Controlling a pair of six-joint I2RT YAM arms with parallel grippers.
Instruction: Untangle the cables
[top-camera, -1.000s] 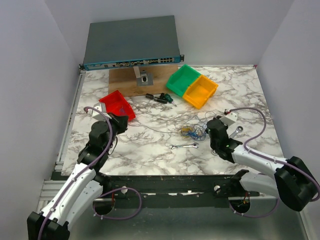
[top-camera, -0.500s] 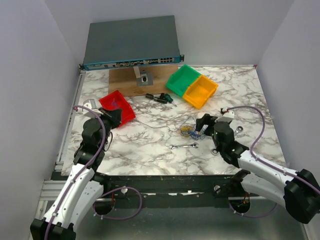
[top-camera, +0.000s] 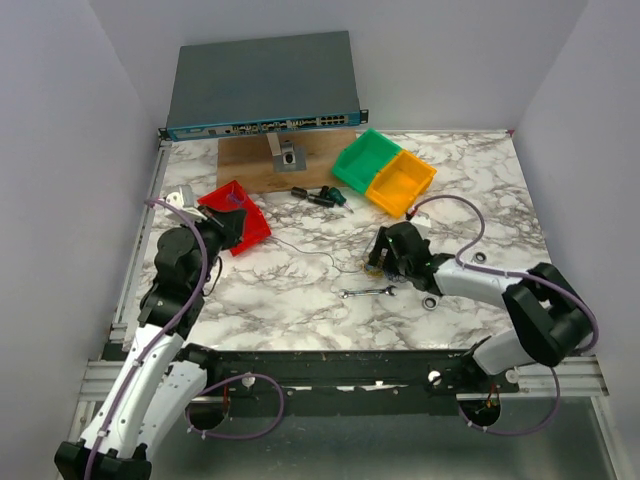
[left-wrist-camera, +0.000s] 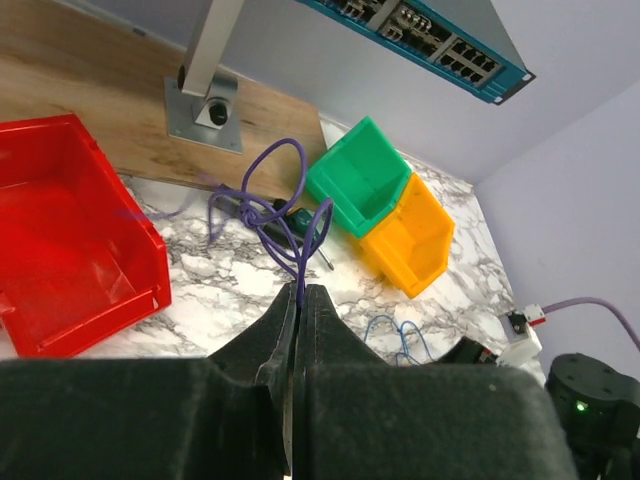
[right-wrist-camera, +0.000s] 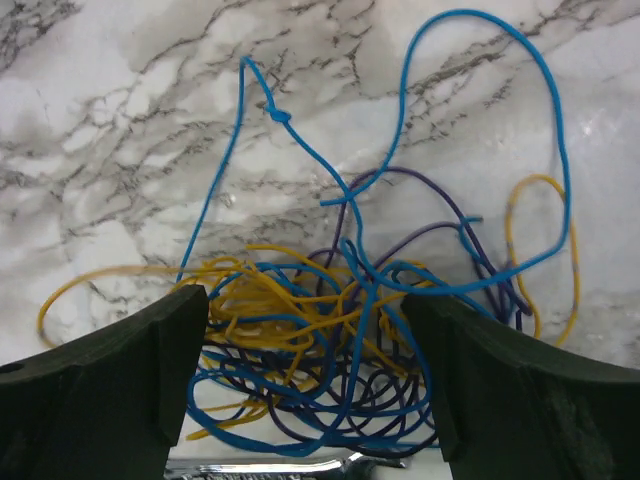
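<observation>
No text, label, brand, number or sign is legible in any view. The flat grey metal network switch (top-camera: 262, 85) has a teal front panel (left-wrist-camera: 440, 45) with rows of ports; any markings beside them are too small to read.

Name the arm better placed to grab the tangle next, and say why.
Right. The right gripper is open over the tangle, a finger on each side. The left gripper is shut on a purple strand, off by the red bin.
</observation>
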